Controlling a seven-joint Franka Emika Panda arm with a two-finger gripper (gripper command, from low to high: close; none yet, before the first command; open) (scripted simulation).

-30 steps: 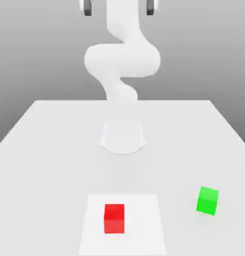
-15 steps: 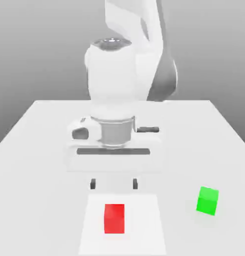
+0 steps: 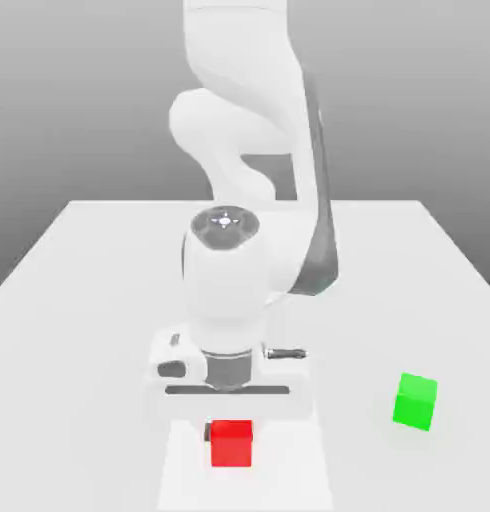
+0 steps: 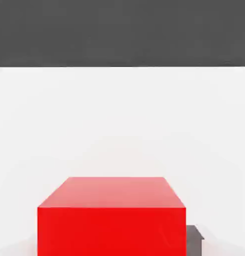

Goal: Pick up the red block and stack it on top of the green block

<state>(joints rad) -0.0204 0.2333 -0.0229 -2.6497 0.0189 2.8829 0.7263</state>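
Exterior view shows the gripper [image 3: 230, 432] low over the table, and its fingers are pressed on the two sides of the red block [image 3: 231, 443]; one dark fingertip [image 3: 208, 431] peeks out just beside the block on the exterior view's left. Judging from this and from the narrow gap that is left, the fingers are clamped on the block and not merely beside it. In the hand view the red block [image 4: 112, 222] sits very close in front, with a dark finger [image 4: 195, 239] touching its right side. The block rests on a slightly paler square patch [image 3: 289, 460] of the table, near the front edge.

Outward from the hand, the white arm [image 3: 244, 260] bends down from its base at the middle of the table [image 3: 89, 270]. The green block [image 3: 416, 401] stands alone toward the exterior view's right, well apart from the red one and from the arm.

As for the task, the grasp seems to be made, but the red block is not yet lifted. What remains is to raise it, carry it across to the green block, lower it squarely on top and let go.

Between the two blocks the surface is bare, so the way across looks free. The green block is not far from the table's side edge, so the placing probably needs some care.
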